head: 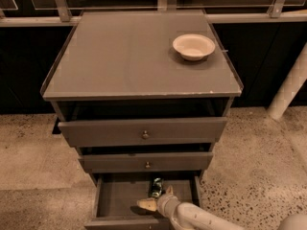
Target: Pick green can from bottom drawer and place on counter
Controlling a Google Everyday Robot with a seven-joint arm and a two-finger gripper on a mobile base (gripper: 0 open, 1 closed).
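The bottom drawer (115,200) stands pulled out at the foot of the grey cabinet. The green can (156,188) stands in it near the back, right of middle. My gripper (157,199) reaches into the drawer from the lower right on a white arm. One cream fingertip (146,204) lies left of and in front of the can, and the other is by the can's right side. The can sits just beyond the spread fingers, and I cannot see them closed on it. The counter (124,56) is the flat grey top above.
A cream bowl (193,46) sits on the counter's back right. Two upper drawers with brass knobs (145,134) stick out over the bottom drawer. A white post (290,83) stands at the right. A railing runs behind the cabinet. The floor is speckled stone.
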